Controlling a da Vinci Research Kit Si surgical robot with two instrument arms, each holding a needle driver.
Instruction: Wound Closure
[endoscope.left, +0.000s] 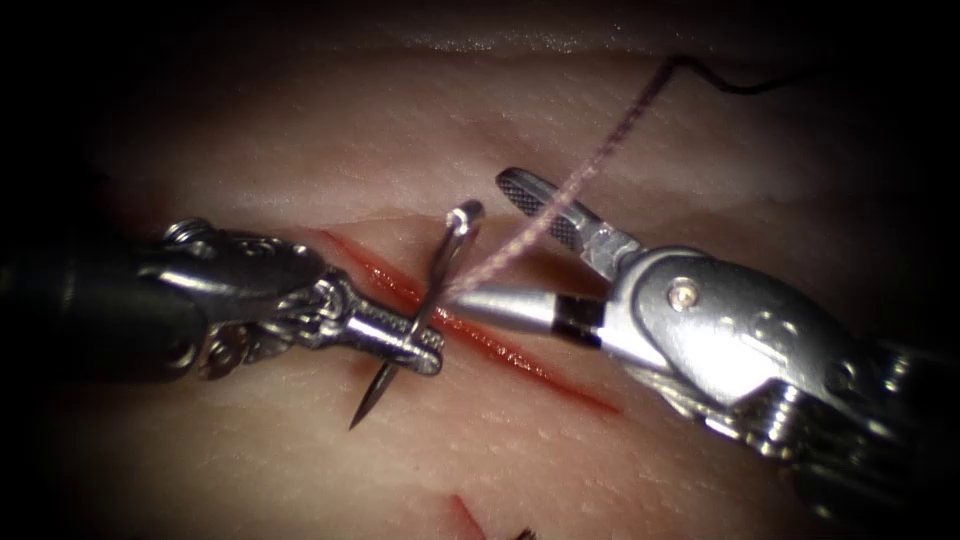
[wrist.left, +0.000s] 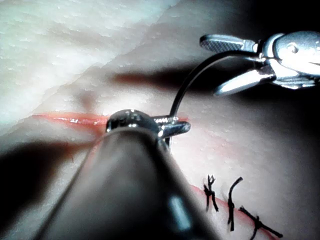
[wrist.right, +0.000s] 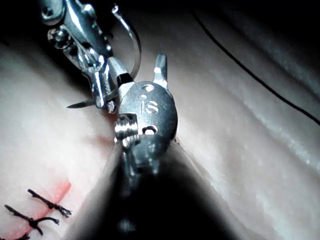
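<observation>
My left end effector (endoscope.left: 425, 345) pinches the needle (endoscope.left: 420, 318) near its point, above the cut (endoscope.left: 480, 340); my right end effector (endoscope.left: 490, 250) stands spread, empty.

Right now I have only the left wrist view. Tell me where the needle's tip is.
Observer: In the endoscope view, the left gripper is shut on the needle not far behind its tip. The tip sticks out free, left of the cut, not in the tissue.
Operator: Now find the thread.
Observer: The thread leaves the needle's tail end and passes in front of the open right gripper, which holds nothing, then runs up to the right.
</observation>
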